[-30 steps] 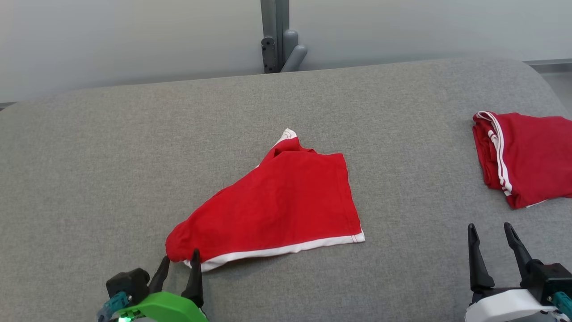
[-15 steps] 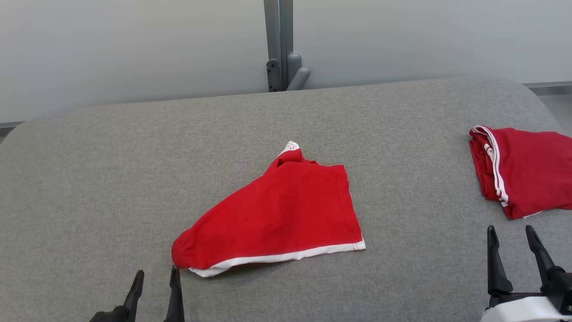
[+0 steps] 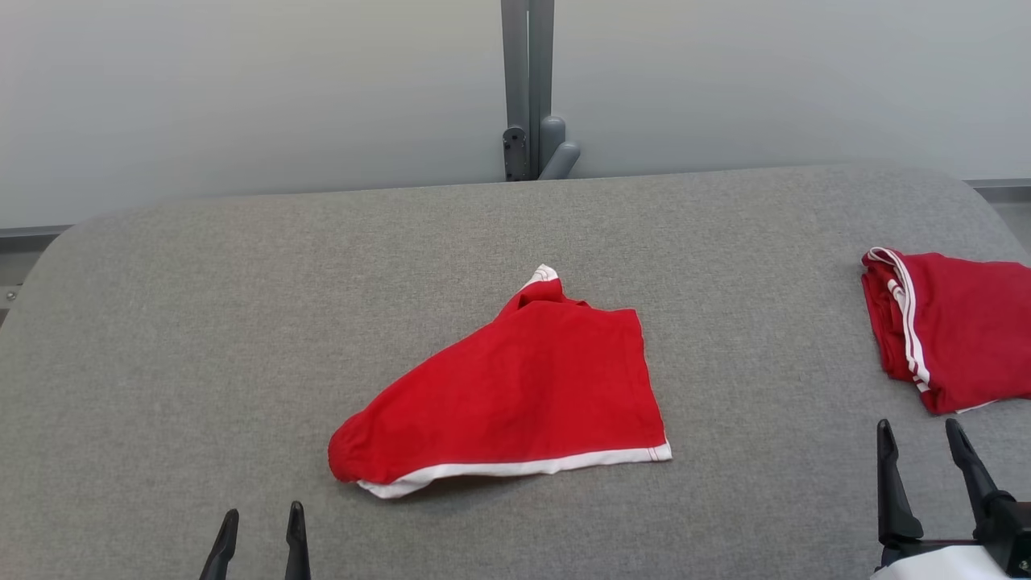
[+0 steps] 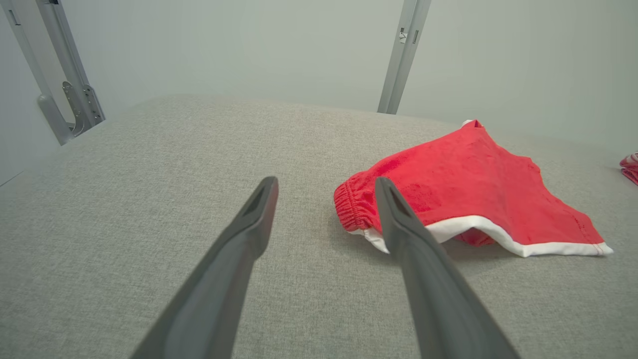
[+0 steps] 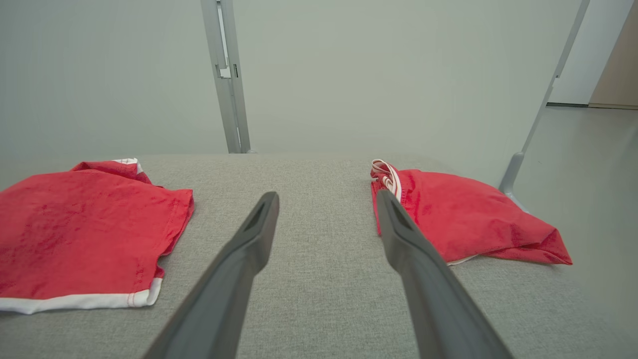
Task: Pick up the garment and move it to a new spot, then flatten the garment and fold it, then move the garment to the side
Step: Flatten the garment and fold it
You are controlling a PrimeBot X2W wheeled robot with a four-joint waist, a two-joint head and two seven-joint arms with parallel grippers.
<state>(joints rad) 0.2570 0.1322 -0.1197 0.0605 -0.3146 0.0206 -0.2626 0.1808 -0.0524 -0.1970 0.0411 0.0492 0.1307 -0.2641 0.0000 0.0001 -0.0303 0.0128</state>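
Step in hand: judged from the loose, skewed lie of the garment (image 3: 515,395), placing looks done and flattening is due.
Left gripper (image 3: 258,536): fingers parted and empty; the elastic corner of the garment lies just ahead of it, slightly to its right, not touching.
Right gripper (image 3: 922,451): spread wide, holding nothing; the garment lies ahead and well to its left on the grey table (image 3: 201,322).
Folded red garment (image 3: 950,330): just ahead of the right gripper, to its right, apart from it.
Next move: probably each gripper must take an edge and draw the cloth flat.
Hard to see: both gripper bodies are cut off in the head view; the garment's far tip is bunched.
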